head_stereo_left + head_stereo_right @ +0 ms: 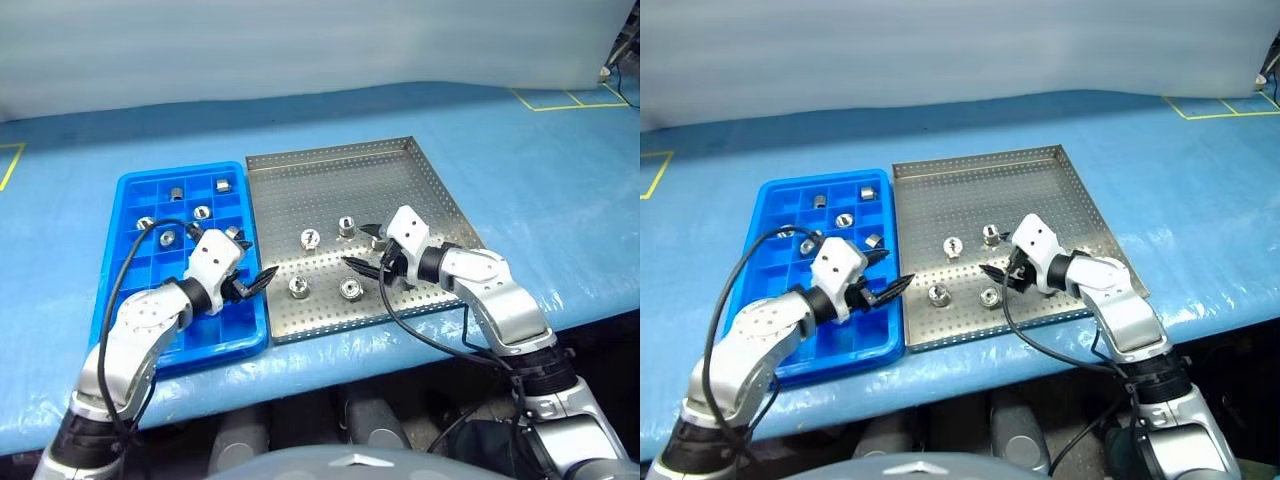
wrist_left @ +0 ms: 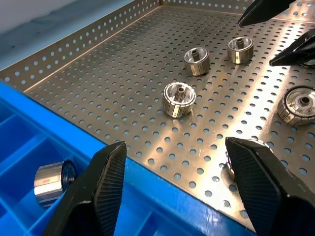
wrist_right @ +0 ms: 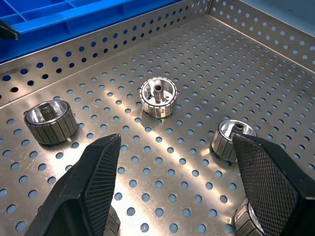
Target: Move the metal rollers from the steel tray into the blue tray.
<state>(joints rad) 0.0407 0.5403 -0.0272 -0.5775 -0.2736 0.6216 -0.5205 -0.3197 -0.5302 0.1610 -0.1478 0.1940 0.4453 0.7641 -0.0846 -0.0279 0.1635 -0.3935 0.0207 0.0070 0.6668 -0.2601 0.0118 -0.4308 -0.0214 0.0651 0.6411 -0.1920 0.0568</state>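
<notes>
Both grippers hover near the front edge of the table point(image 1: 560, 200), each with its fingers spread apart and nothing between them. Hanging over the front right corner of the blue tray point(image 1: 130, 190), the left gripper point(image 1: 252, 283) points toward the steel tray point(image 1: 400, 165). Its partner, the right gripper point(image 1: 365, 250), sits over the steel tray's front right part, pointing left toward the rollers.

Five metal rollers lie on the steel tray's perforated floor, in its front half: one point(image 1: 310, 238) near the middle, one point(image 1: 346, 226) just right of it, one point(image 1: 298, 288) toward the front left, one point(image 1: 350, 289) beside that, and one point(image 1: 379, 242) under the right gripper's upper finger, untouched.

Several more rollers already rest in the blue tray's compartments, toward its back and middle, among them one point(image 1: 222, 184) near the back right corner.
</notes>
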